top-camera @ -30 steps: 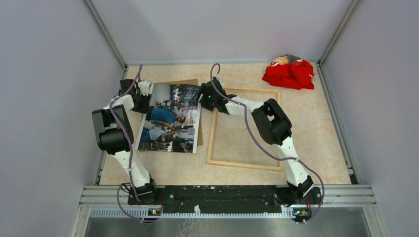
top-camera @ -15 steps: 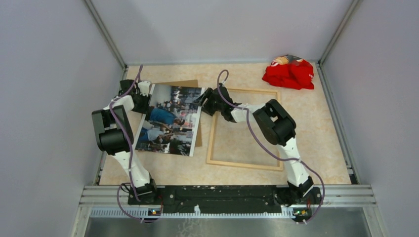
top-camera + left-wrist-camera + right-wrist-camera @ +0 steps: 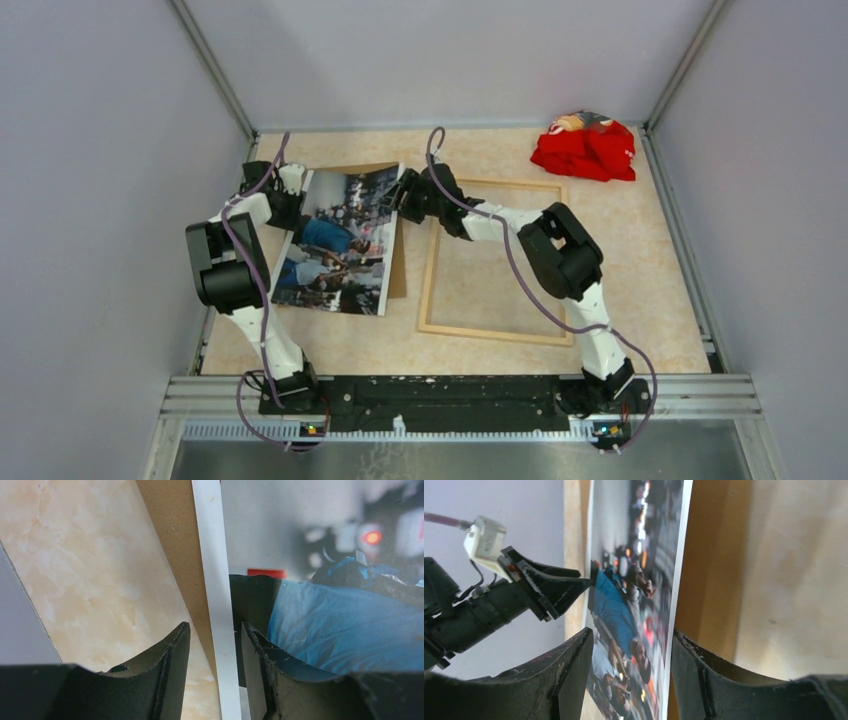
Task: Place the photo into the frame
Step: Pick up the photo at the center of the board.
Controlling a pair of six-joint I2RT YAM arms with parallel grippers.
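Currently photo (image 3: 338, 240) sits face up over brown backing board (image 3: 398, 265), just left of frame (image 3: 495, 335); left gripper (image 3: 215, 627) part-open astride its left white border; right gripper (image 3: 631, 635) part-open astride its right edge, neither visibly pinching it.

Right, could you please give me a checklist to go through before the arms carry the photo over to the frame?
1. Left gripper pinching the photo's left border: not ok, its jaws stand apart astride it.
2. Right gripper closed on the photo's right edge: not ok, jaws apart astride it.
3. Photo free of the brown backing board: cannot tell, it lies over the board.
4. Frame flat and empty: ok.
5. Red cloth clear of the frame: ok, it sits in the far corner.
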